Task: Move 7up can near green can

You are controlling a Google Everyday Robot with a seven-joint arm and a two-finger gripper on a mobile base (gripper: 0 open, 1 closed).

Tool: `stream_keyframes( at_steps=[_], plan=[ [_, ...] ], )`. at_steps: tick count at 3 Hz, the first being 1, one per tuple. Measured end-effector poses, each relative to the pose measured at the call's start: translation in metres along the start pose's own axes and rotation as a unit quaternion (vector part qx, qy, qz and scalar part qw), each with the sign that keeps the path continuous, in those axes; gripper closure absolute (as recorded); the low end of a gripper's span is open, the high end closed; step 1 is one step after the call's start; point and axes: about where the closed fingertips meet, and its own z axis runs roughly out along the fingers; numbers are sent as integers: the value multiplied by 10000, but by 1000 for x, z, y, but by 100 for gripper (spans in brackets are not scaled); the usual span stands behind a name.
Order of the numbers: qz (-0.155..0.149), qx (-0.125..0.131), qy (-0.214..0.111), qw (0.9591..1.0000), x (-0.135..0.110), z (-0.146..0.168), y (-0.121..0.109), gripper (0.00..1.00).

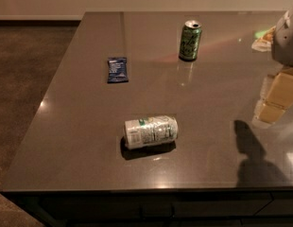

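Close to the near edge of the desk (66, 141), about midway along it: 7up can (150, 131), lying on its side, length running along that edge, label panel facing up, touching nothing. Toward the far edge, somewhat right of the middle: green can (190, 40), standing upright, opening at the top. Well apart, the pair, with bare desk between. Nearer the left edge, between far and near edges: dark blue packet (117, 70), lying flat, out of the way. Against the right edge, partly cut off: gripper (278, 97), seemingly hanging above the desk surface, well clear of both cans, with neither can in it. Released, not clenched: fully open. Throws a dark shadow (253, 148) toward the near right corner.

Looks like the opening step: reach not yet made, 7up can not yet grasped, nothing of the move done. Calls next for a sweep from the right edge toward the middle of the near edge, then a descent over the fallen can. Needs a grip across the round body rather than along its length, squarely centred, given the likely risk of rolling toward or away from the near edge at any nudge. After that: lift, carry toward the far edge, set down just beside the green can without knocking it over.
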Motion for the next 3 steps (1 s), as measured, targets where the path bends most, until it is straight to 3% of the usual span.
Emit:
stream_keyframes(
  at_steps=[2,3],
  plan=[
    [-128,23,-94,9999,-11,0,-1,0],
    [-429,-55,-308,9986,-37,9,3,0]
  ],
)
